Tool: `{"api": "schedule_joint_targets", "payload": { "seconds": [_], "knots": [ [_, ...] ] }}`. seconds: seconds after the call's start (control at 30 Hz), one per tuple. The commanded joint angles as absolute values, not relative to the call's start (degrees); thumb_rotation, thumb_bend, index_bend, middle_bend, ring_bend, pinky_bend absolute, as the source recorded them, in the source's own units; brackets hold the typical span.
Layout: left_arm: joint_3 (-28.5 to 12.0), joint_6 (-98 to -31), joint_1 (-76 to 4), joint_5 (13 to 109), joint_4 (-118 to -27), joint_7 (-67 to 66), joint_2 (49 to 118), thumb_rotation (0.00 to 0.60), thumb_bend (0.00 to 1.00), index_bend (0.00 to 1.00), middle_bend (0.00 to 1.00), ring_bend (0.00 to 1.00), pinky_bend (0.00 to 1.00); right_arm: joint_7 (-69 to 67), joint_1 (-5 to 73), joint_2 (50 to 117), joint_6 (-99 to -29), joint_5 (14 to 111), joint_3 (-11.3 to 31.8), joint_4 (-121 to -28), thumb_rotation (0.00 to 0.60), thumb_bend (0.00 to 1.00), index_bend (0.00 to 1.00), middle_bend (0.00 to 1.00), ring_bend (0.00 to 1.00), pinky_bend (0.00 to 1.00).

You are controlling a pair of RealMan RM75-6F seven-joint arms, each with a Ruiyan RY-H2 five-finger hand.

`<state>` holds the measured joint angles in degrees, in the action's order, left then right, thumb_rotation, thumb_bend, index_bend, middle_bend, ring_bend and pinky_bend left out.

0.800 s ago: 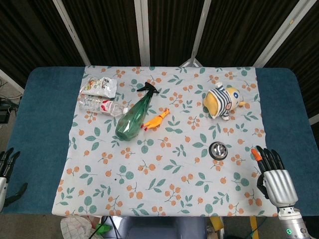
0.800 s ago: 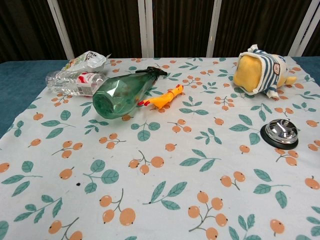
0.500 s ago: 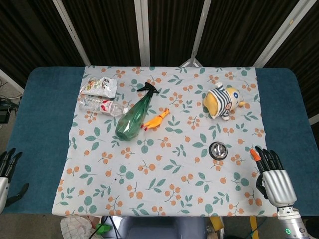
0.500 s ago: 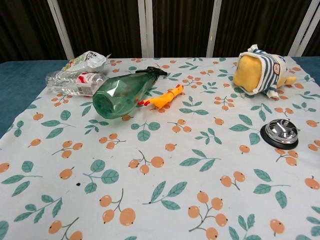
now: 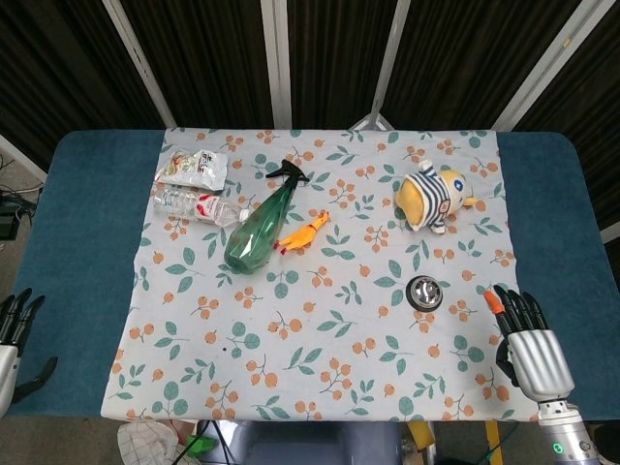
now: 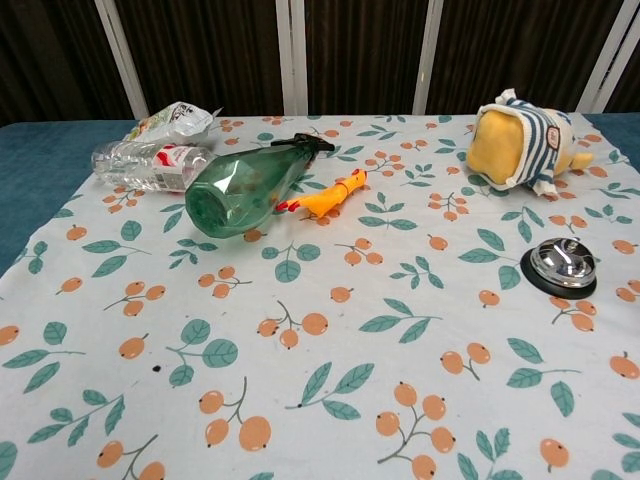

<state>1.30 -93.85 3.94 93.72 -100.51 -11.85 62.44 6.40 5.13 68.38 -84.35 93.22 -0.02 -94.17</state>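
In the head view my right hand (image 5: 526, 341) hovers at the front right corner of the floral cloth (image 5: 320, 339), fingers spread, holding nothing. The silver call bell (image 5: 425, 291) (image 6: 562, 266) is the nearest thing to it, a short way to its left. My left hand (image 5: 12, 334) shows at the far left edge over the blue table, fingers apart and empty, far from every object. The chest view shows neither hand. A green spray bottle (image 5: 259, 221) (image 6: 245, 187) lies on its side beside an orange rubber chicken (image 5: 302, 232) (image 6: 331, 195).
A crushed clear water bottle (image 5: 197, 204) (image 6: 148, 164) and a snack packet (image 5: 192, 167) (image 6: 172, 120) lie at the back left. A yellow plush toy in a striped shirt (image 5: 432, 197) (image 6: 520, 140) sits at the back right. Dark panels stand behind the blue table (image 5: 77, 213).
My right hand has hardly moved. My left hand has slipped slightly lower at the left edge. The objects have not moved.
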Motion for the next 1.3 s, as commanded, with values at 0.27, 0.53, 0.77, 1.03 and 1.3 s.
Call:
{"api": "schedule_joint_targets", "payload": {
  "seconds": [0.27,0.53,0.77,1.03,1.3],
  "knots": [
    [1.3,-94.9,4.5,93.7,-100.7,-11.0,62.3,0.600,0.40,0.06,0.00,0.03,0.16,4.9,6.9,70.0,-82.3,94.7,-0.3,-92.8,0.600,1.00,0.01,0.00,0.00,0.00],
    [1.1,-94.9,4.4,93.7,-100.6,-11.6,62.6,0.600,0.40,0.06,0.00,0.03,0.16,5.2,11.7,72.2,-77.6,92.4,3.4,-92.8,0.600,1.00,0.01,0.00,0.00,0.00],
    [1.0,-94.7,4.2,93.9,-100.3,-11.9,62.9,0.600,0.40,0.06,0.00,0.03,0.16,7.4,15.4,74.7,-73.7,89.5,5.8,-93.4,0.600,1.00,0.01,0.00,0.00,0.00],
    [0.8,-94.7,4.3,93.4,-100.3,-11.8,62.9,0.600,0.40,0.06,0.00,0.03,0.16,7.8,19.3,78.9,-66.8,83.7,7.2,-91.2,0.600,1.00,0.01,0.00,0.00,0.00],
    [0.6,-94.8,4.3,93.1,-100.4,-11.5,62.6,0.600,0.40,0.06,0.00,0.03,0.16,4.4,22.9,86.0,-63.4,81.4,8.4,-82.8,0.600,1.00,0.01,0.00,0.00,0.00]
  ]
}}
